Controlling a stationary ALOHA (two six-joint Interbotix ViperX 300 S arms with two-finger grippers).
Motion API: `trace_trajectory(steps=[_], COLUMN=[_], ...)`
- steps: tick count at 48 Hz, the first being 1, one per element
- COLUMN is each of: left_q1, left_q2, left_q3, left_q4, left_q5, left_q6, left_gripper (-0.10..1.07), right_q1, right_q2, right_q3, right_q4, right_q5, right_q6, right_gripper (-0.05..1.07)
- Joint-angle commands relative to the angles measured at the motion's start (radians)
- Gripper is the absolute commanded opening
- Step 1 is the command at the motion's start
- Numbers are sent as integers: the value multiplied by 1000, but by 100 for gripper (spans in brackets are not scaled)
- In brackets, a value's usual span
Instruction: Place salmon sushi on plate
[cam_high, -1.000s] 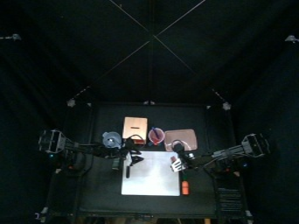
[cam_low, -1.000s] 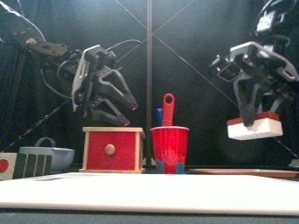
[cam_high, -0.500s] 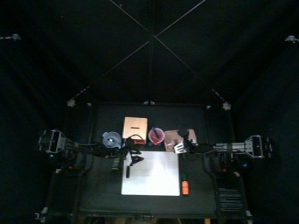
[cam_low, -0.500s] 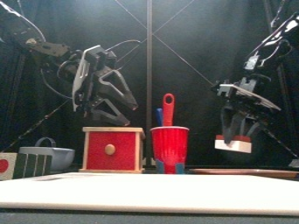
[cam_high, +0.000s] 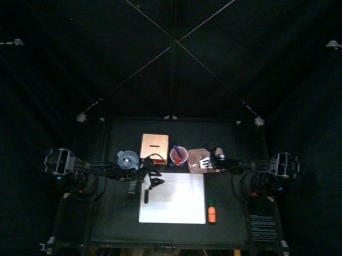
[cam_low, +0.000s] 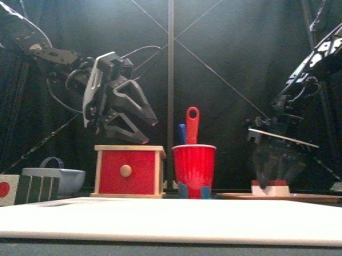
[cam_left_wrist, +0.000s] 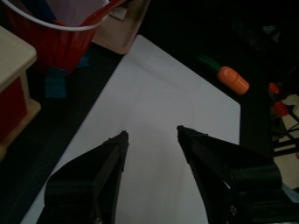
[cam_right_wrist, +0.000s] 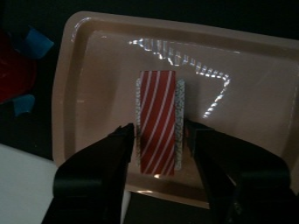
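Black jaws of the right end effector (cam_right_wrist: 159, 149) stand either side of the salmon sushi (cam_right_wrist: 160, 122), pinching it across its narrow width. The piece's long axis runs straight out from the wrist, in line with the jaws, so its red-and-white striped top faces the wrist camera. Directly under it lies the plate (cam_right_wrist: 93, 52), a pale rectangular tray with a raised rim; the piece sits off the tray's middle, its near end close to the near wall. Whether its underside already bears on the tray floor cannot be told from the wrist view. In the front view the right end effector (cam_low: 274, 183) hangs low with the sushi (cam_low: 275, 188) at about the level of the plate (cam_low: 321, 195), which suggests contact or near contact. Judgement: the coming move is a release, and it turns only on the jaws parting sideways, across the short axis, with nothing beside the piece to foul them.

Right arm pose: reached inward from the right side and pitched steeply down over the plate (cam_high: 211, 153) at the back of the surface.

Left end effector (cam_left_wrist: 151, 144) is spread and empty, held above the white mat (cam_left_wrist: 163, 96), resting and well apart from the plate.
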Motion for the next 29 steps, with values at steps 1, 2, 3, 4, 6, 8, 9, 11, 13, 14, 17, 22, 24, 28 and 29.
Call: trace_trajectory(steps=[1,2,3,4,6,8,9,11,13,14,17,22,24,28,29], left_q1=[3,3,3,5,3,3,3,5,3,3,3,5,5,5,5], left_q2=[-17,-17,-17,-17,-17,-17,-17,-17,-17,-17,-17,-17,-15,-17,-17], left_q3=[-15,-14,-15,-14,-14,-14,-14,-14,-12,-14,-14,-12,-14,-12,-14], left_q4=[0,0,0,0,0,2,0,0,0,0,0,0,0,2,0], left_q5=[-8,-8,-8,-8,-8,-8,-8,-8,-8,-8,-8,-8,-8,-8,-8], left_q6=[3,3,3,3,3,3,3,3,3,3,3,3,3,3,3], left_gripper=[86,86,86,86,86,86,86,86,86,86,86,86,86,86,86], right_q1=[-6,-6,-6,-6,-6,-6,-6,-5,0,2,6,49,69,94,101], right_q2=[-11,-12,-14,-17,-25,-35,-40,-55,-69,-77,-100,-129,-135,-138,-138], right_q3=[-8,-8,-8,-8,-6,-6,-6,-8,-9,-11,-14,-18,-18,-20,-20], right_q4=[-5,-5,-5,-5,-5,-3,-3,-2,0,2,0,-5,-2,2,2], right_q5=[-5,-3,-3,-2,0,5,6,11,12,12,14,12,11,12,12], right_q6=[0,0,0,0,0,0,0,0,0,0,0,2,2,5,9], right_gripper=[90,92,93,94,97,98,99,100,100,100,100,100,100,100,100])
